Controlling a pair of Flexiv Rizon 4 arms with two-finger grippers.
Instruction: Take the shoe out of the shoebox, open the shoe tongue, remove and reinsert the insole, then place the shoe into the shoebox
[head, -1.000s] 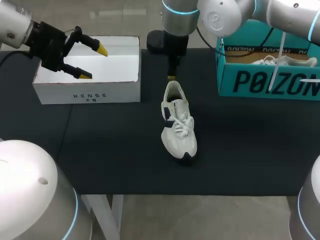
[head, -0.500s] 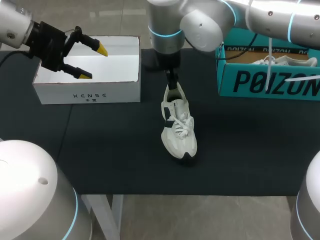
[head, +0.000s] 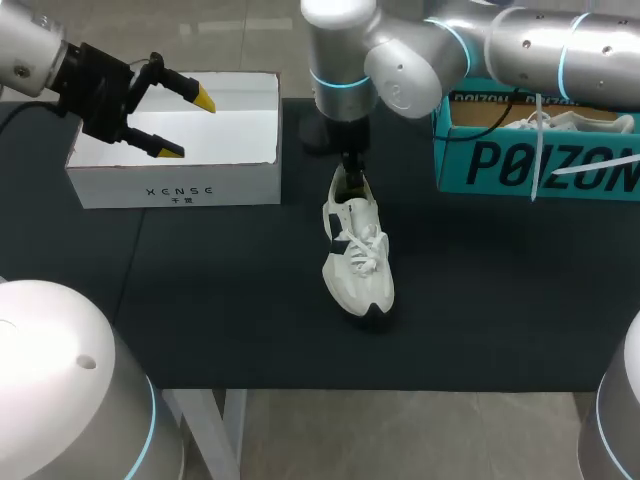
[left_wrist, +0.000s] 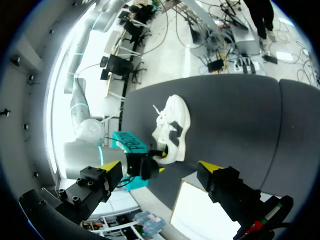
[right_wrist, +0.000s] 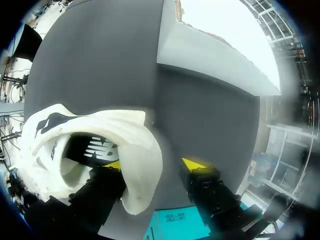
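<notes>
Two yellow-tipped fingers of the right gripper (right_wrist: 152, 165) stand apart astride the heel of a white sneaker (head: 356, 250). One finger reaches down inside the shoe's opening and the other is outside, behind the heel. The heel wall is between them, and a gap shows between it and the outer finger, so the gripper is not clamped on it. A dark insole (right_wrist: 87, 146) with white print lies inside the opening just beside the inner finger.

The sneaker has dark side patches and rests upright on its sole near the middle of the black table (head: 500, 300). Its heel points to the far edge and its toe to the near edge, and white laces (head: 366, 252) lie loose across the tongue. The right arm comes in from the head view's upper right and reaches past the middle to the heel.

Left of the sneaker and well apart from it, an open white shoebox (head: 175, 188) sits at the table's far left. The left gripper (head: 186, 124) hangs over the box's bright interior. Its fingers are spread wide, with nothing between them. From the left wrist, the sneaker lies ahead of that gripper with the right gripper at its heel.

At the far right stands a teal shoebox (head: 520, 165) holding a second white shoe (head: 575, 122).
</notes>
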